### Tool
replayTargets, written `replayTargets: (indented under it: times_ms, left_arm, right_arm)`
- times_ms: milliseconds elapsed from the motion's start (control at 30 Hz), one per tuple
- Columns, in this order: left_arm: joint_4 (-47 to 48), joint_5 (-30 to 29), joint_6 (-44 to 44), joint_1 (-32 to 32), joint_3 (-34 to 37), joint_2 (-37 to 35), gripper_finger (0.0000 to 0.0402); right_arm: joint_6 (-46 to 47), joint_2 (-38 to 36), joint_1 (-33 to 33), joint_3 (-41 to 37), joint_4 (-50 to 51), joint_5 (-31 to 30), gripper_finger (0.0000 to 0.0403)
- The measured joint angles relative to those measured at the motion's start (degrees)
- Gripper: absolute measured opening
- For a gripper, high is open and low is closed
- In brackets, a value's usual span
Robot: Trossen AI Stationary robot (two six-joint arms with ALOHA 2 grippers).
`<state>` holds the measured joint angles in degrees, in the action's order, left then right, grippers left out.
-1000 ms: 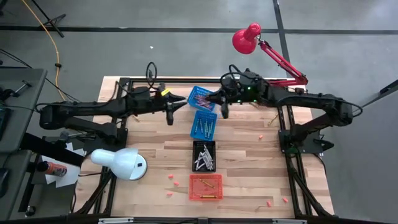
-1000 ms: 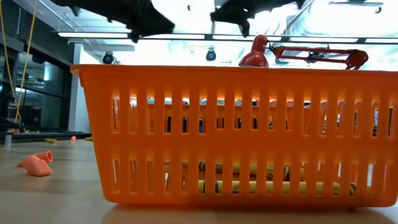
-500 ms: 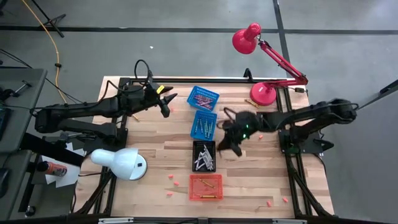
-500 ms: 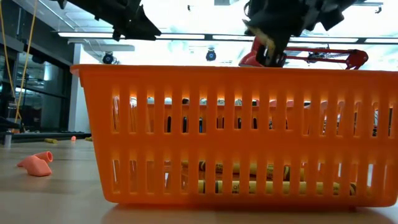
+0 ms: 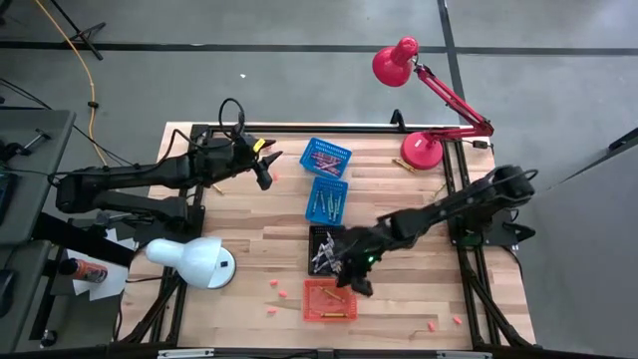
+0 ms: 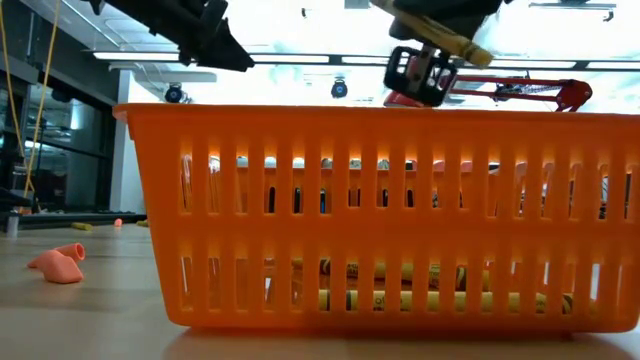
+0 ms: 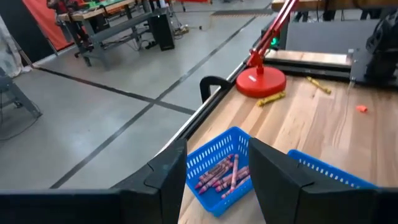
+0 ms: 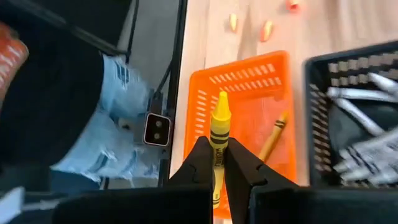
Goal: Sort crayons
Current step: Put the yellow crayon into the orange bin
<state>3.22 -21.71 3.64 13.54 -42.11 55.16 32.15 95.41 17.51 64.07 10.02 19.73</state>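
My right gripper (image 5: 353, 275) is shut on a yellow crayon (image 8: 219, 130) above the orange basket (image 5: 317, 302) at the table's near edge. Two yellow crayons lie in that basket. Beyond it stand a black basket (image 5: 315, 239) with grey crayons and two blue baskets (image 5: 326, 158) (image 5: 327, 199). My left gripper (image 5: 265, 172) is open and empty above the table, to the left of the far blue basket, which holds reddish crayons (image 7: 222, 174). My right gripper pinches the yellow crayon's paper-wrapped body (image 8: 217, 155) between its two fingers. The crayon lies along the fingers, and its pointed tip (image 8: 221, 99) sticks out past them. It is lifted clear, above the orange basket's wall (image 8: 205, 106).
A white lamp (image 5: 194, 261) stands at the near left and a red lamp (image 5: 409, 62) at the far right. Small pink bits (image 5: 275, 291) lie on the wood near the orange basket. A person's legs (image 8: 118, 124) show at the table's near edge.
My right gripper has gone from beside the far blue basket toward the table's near edge, past the black basket, to above the orange basket, carrying the yellow crayon. My left gripper has drawn back a little toward the table's left edge.
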Motion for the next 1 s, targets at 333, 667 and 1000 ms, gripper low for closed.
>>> replayTargets:
  times_ms: [333, 667, 1000]
  left_arm:
    - [1.3, 0.0, 0.0, 0.0, 0.0, 0.0, 0.0159]
    - [1.4, 0.0, 0.0, 0.0, 0.0, 0.0, 0.0159]
    - [1.3, -0.1, 0.0, 0.0, 0.0, 0.0, 0.0159]
  right_arm:
    - [-2.2, 11.8, 2.1, 8.7, 2.0, 0.2, 0.0017]
    - [3.5, 13.2, 2.0, 12.3, 7.4, 0.2, 0.0106]
    - [-6.5, 11.2, 0.1, 16.7, 26.7, 2.4, 0.022]
